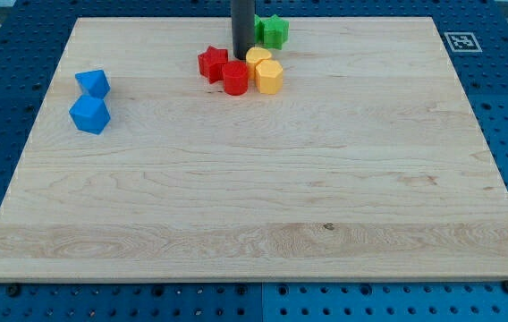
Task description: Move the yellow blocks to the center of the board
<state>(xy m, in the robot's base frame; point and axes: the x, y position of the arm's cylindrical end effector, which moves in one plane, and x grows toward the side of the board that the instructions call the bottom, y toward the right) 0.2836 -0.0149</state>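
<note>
1. Wooden board (263, 224) lies bare nearest the camera.
2. My tip (241, 58), holding nothing, touches the red cylinder (235, 78), between the red star (212, 63) and two yellow blocks (265, 72).
3. Green block (272, 31) sits behind; blue blocks (91, 100) far left.

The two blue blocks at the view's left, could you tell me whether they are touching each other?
Touching, as far as the camera view shows: the upper blue block meets the lower blue block with no wood visible between them.

My tip (241, 58) ends a plain, smooth, straight dark grey cylindrical rod.
</note>
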